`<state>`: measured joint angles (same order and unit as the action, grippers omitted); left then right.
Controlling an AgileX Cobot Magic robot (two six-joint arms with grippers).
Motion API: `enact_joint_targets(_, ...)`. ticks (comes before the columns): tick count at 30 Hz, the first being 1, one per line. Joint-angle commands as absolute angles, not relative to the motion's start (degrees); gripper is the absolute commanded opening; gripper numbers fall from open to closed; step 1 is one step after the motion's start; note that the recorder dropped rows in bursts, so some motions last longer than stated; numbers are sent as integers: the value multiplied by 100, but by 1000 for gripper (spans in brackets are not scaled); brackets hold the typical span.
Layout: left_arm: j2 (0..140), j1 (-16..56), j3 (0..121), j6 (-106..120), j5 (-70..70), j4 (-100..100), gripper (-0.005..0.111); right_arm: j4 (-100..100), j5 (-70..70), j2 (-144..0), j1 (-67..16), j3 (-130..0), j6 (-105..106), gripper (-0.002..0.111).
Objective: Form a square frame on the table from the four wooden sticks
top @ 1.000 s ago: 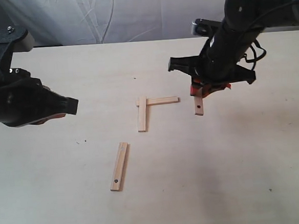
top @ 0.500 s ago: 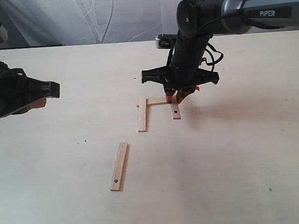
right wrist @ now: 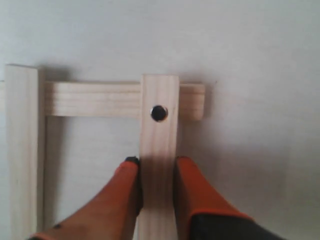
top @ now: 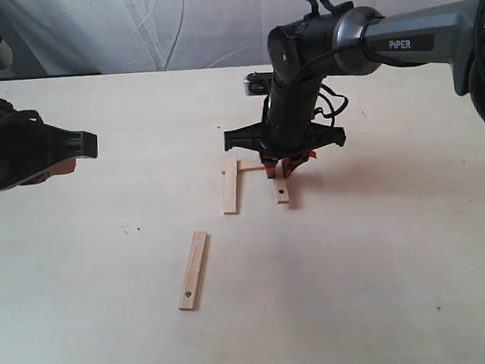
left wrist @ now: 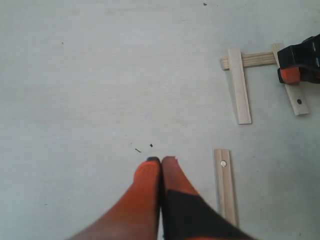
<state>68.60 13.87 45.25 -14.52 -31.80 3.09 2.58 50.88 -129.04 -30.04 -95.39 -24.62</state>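
Note:
Two wooden sticks lie in an L on the table (top: 381,264): an upright one (top: 230,185) (left wrist: 239,86) (right wrist: 22,150) and a cross one (top: 251,164) (left wrist: 252,60) (right wrist: 95,99). My right gripper (top: 279,164) (left wrist: 295,70) (right wrist: 157,162) is shut on a third stick (top: 283,189) (right wrist: 159,135), which lies over the cross stick close to its free end, dark hole showing. The fourth stick (top: 194,269) (left wrist: 225,185) lies loose nearer the front. My left gripper (top: 86,147) (left wrist: 161,160) hovers at the far left, shut and empty, beside that loose stick in its wrist view.
A white draped backdrop (top: 132,27) rises behind the table's far edge. Tiny dark specks (left wrist: 145,148) mark the tabletop just ahead of the left fingertips. The right arm's body (top: 301,69) stands above the partial frame.
The right gripper carried its stick leftward and down until it lay over the cross stick's free end. The left arm drew back to the left a little, then held still.

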Motion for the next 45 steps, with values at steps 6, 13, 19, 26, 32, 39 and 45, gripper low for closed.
enact_joint_targets(6, 6806, 1373, 4498, -1481, -3120, 297, 0, 0, 5081, -12891, -2993, -9570, -2813, 1)
enact_joint_targets(13, 6806, 1373, 4498, -1481, -3120, 297, 0, 0, 5081, -12891, -2993, -9570, -2910, 7)
enact_joint_targets(19, 6806, 1373, 4498, -1481, -3120, 267, 0, 0, 5092, -12881, -2993, -9570, -2941, 42)
enact_joint_targets(26, 6806, 1373, 4498, -1481, -3108, -41, 0, 156, 5279, -12513, -3090, -9570, -2997, 42)
enact_joint_targets(32, 6806, 1287, 4498, -1652, -3108, -119, 0, 99, 5411, -12215, -3631, -9570, -2997, 42)
enact_joint_targets(39, 6806, 548, 4498, -1921, -3131, -178, 0, 441, 5464, -12292, -4434, -9570, -3187, 42)
enact_joint_targets(45, 6806, 63, 4498, -1948, -3121, -37, 0, 418, 5426, -12438, -4974, -9570, -3652, 42)
